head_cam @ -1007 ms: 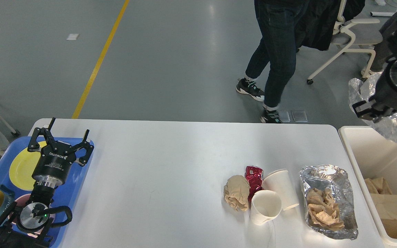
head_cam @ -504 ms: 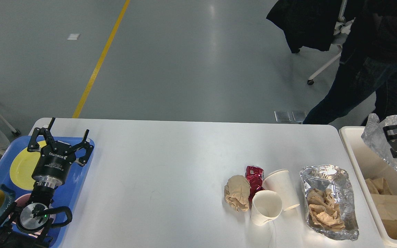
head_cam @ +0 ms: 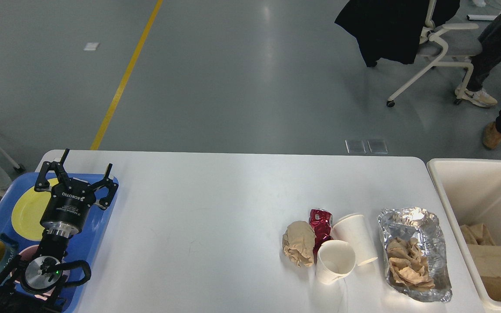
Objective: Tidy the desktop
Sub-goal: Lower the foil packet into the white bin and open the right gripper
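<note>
While the left hand (head_cam: 86,171) hangs with its black fingers spread apart and empty over the glossy blue tray (head_cam: 102,219), a round yellow plate (head_cam: 26,213) lies beneath it. The matte white counter (head_cam: 198,226) fills mid-frame. Toward its right side: crumpled brown paper (head_cam: 298,248), crushed red can (head_cam: 320,224), two white paper cups (head_cam: 335,261), wrinkled foil tray (head_cam: 413,252). A cream bin (head_cam: 463,195) stands beside the counter. Right hand: out of frame.

The table (head_cam: 215,217) is white. The tray (head_cam: 102,217) is blue, with a yellow plate (head_cam: 26,211) on it. The can (head_cam: 320,221) is red. Two cups (head_cam: 335,261) are white. The foil (head_cam: 439,243) is shiny silver, holding brown paper (head_cam: 407,263).
</note>
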Controlling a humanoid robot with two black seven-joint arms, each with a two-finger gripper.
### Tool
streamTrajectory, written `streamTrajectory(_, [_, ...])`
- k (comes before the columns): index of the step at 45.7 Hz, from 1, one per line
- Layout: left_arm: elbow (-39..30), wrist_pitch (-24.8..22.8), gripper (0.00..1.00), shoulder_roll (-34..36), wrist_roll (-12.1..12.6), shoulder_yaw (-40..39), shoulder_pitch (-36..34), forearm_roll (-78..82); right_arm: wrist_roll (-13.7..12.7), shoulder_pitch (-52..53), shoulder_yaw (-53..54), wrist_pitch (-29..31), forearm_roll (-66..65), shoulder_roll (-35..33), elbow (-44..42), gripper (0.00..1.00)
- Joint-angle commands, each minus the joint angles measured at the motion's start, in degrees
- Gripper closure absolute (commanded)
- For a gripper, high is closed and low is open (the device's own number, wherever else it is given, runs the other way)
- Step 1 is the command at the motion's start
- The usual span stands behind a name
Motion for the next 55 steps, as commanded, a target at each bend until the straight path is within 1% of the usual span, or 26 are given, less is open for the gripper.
streamTrajectory(1, [0.0,0.0,0.04,0.0,0.1,0.0,0.0,0.0,0.3,-19.3,11.5,-3.3,0.7,-0.1,-12.5,1.0])
streamTrajectory(7, [0.0,0.0,0.04,0.0,0.1,0.0,0.0,0.0,0.0,-39.0,26.7,-6.8,0.6,1.0,-24.4,1.0])
streamTrajectory(13, [0.0,0.0,0.04,0.0,0.1,0.0,0.0,0.1,0.1,-53.2,37.2,-7.5,0.6,7.1,-39.2,1.0])
streamTrajectory(17, [0.0,0.0,0.04,0.0,0.1,0.0,0.0,0.0,0.2,-59.8,41.2,-8.3,0.6,11.6,-47.2,1.0])
streamTrajectory(20, [-0.1,0.0,0.04,0.0,0.1,0.0,0.0,0.0,0.1,-63.6,43.2,-9.9,0.7,14.9,-52.4,1.0])
streamTrajectory(29, [0.0,0.0,0.04,0.0,0.1,0.0,0.0,0.0,0.0,-72.5,44.3,-16.4,0.8,24.8,-65.9,1.0])
streamTrajectory(33, [0.0,0.0,0.04,0.0,0.1,0.0,0.0,0.0,-0.1,-73.8,44.4,-17.4,2.3,26.9,-67.8,1.0])
streamTrajectory(46, [0.0,0.0,0.04,0.0,0.1,0.0,0.0,0.0,-0.1,-76.1,44.5,-18.0,2.8,28.6,-67.9,1.0])
streamTrajectory(55, [0.0,0.0,0.04,0.0,0.1,0.0,0.0,0.0,-0.8,-76.3,44.6,-18.0,2.9,28.6,-68.0,1.0])
